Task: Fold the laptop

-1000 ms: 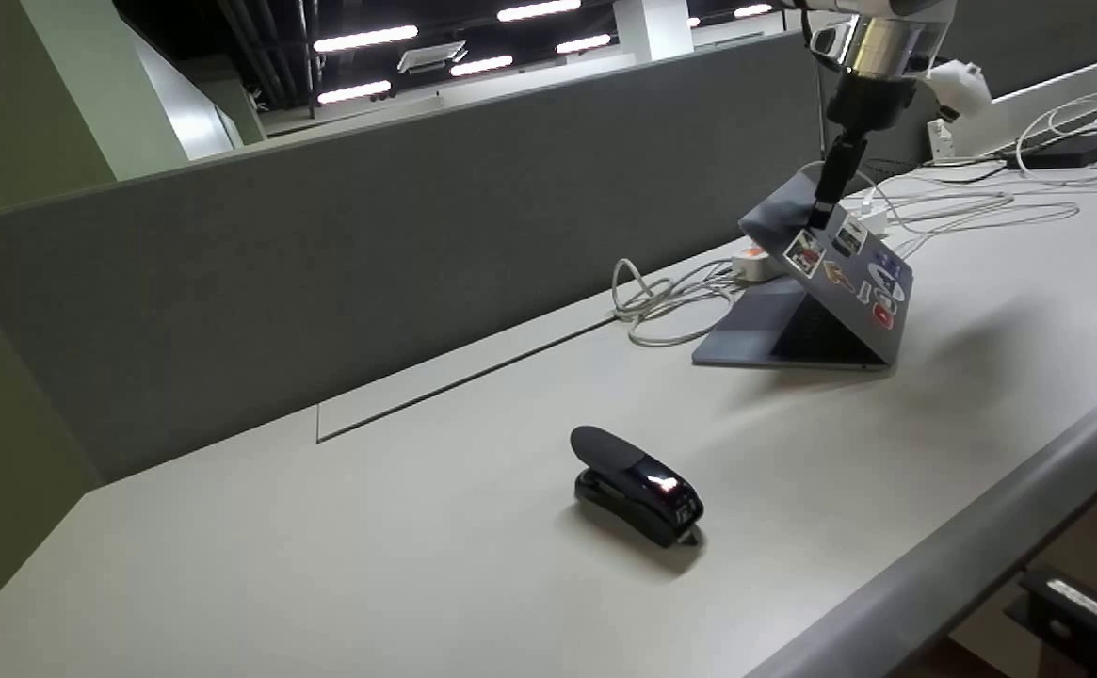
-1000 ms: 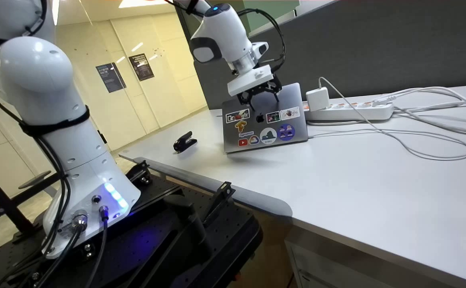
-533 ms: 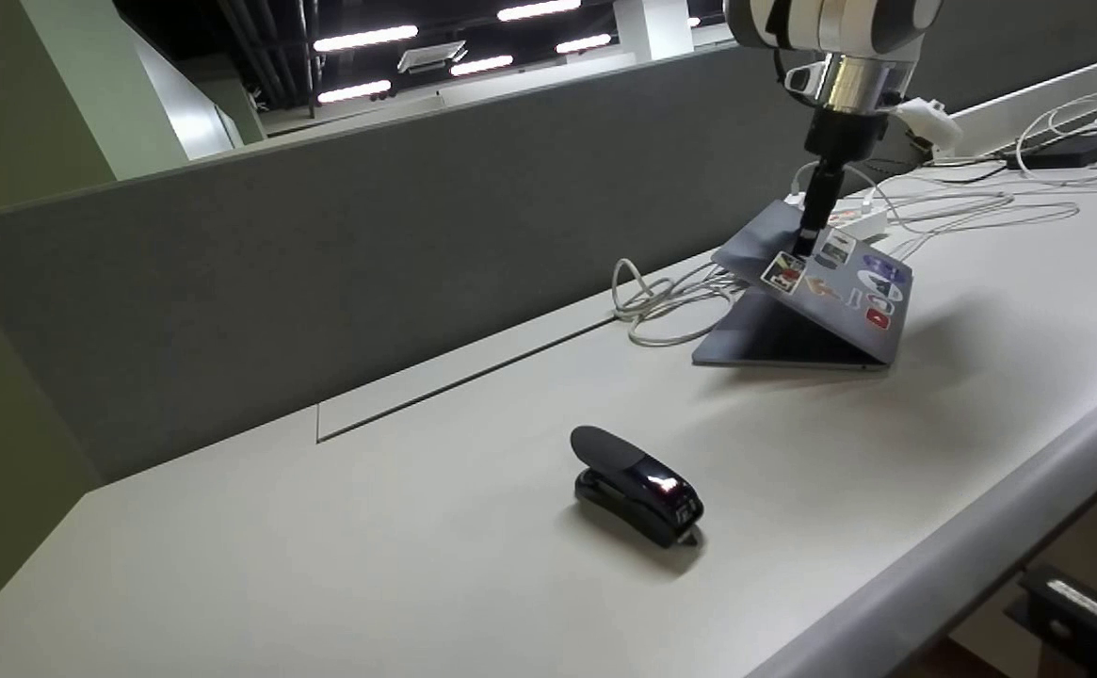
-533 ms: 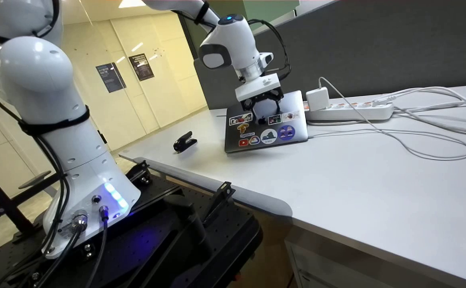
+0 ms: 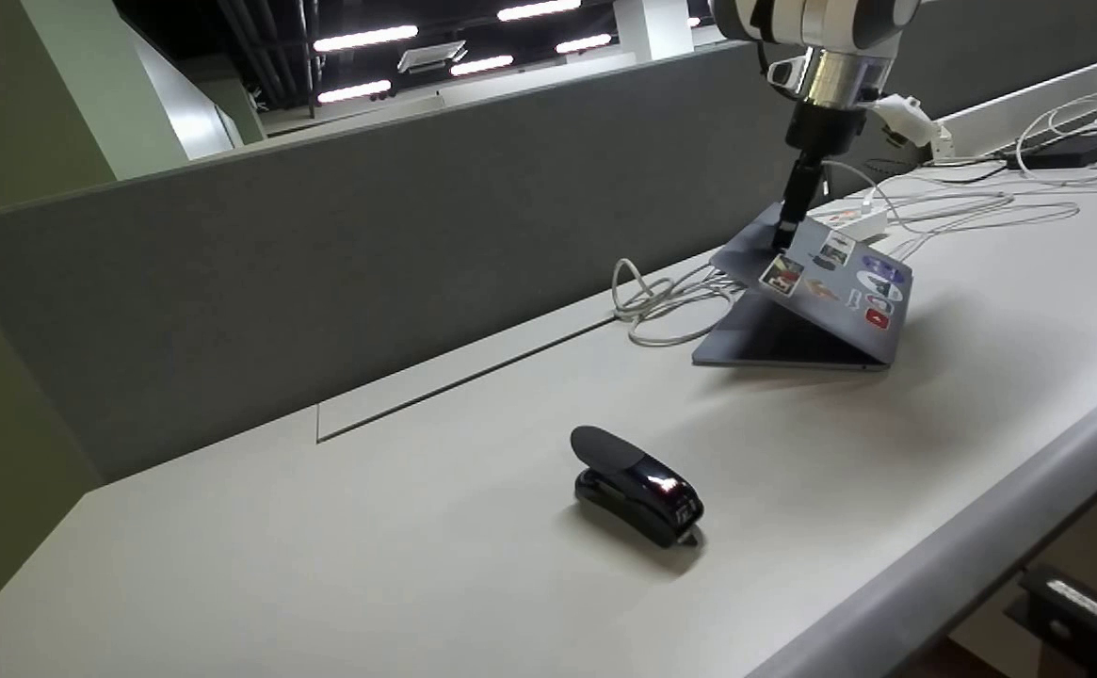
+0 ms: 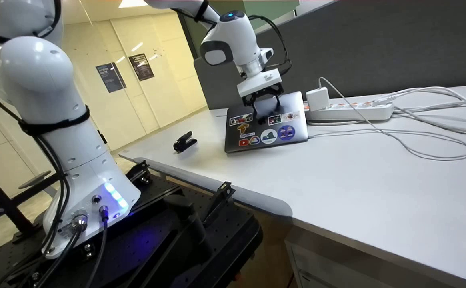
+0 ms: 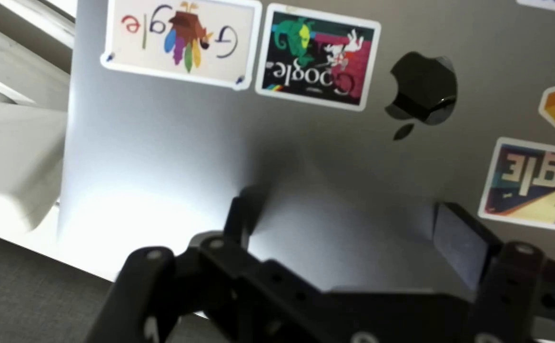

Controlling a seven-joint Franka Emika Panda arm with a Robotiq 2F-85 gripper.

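The silver-grey laptop stands partly folded on the desk, its lid leaning low over the dark keyboard with a wedge-shaped gap between. In an exterior view the lid's stickered outside faces up and towards the robot. My gripper is over the lid's upper part, near its free edge, and points down; it also shows edge-on in an exterior view. In the wrist view the gripper is open with nothing between its fingers. The fingertips are at or just above the lid; I cannot tell if they touch.
A black stapler-like object lies on the desk. A white power strip with a charger and cables is beside the laptop. Loose cables lie behind it. A dark grey partition runs along the desk's back.
The lid has tilted down from steeper to lower, mostly in the first half second. Since then my gripper has shifted slightly up and towards the lid's free edge, while the lid barely moved.
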